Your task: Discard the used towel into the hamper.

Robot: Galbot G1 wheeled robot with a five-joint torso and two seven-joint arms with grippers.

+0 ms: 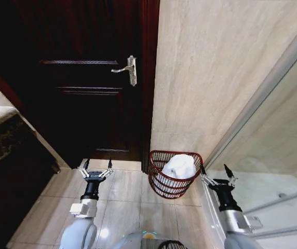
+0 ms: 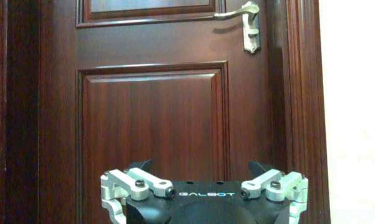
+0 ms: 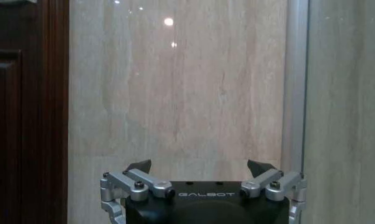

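- The white towel (image 1: 179, 166) lies inside the hamper (image 1: 165, 188), on the tiled floor against the wall beside the dark door (image 1: 86, 78).
- Left gripper (image 1: 97, 165) – spread wide, empty, facing the door.
- Right gripper (image 1: 214, 171) – spread wide, empty, just beside the hamper.

The head view looks steeply down at the tan tiled floor (image 1: 122, 202). Both wrist views face forward, sharing the dark panelled wooden door (image 2: 156, 121) (image 3: 19, 116) (image 1: 86, 104).

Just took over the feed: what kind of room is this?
Probably a bathroom: beige stone-look tiled wall, glass shower-type partition, and a round reddish-brown open-weave hamper holding a white towel.
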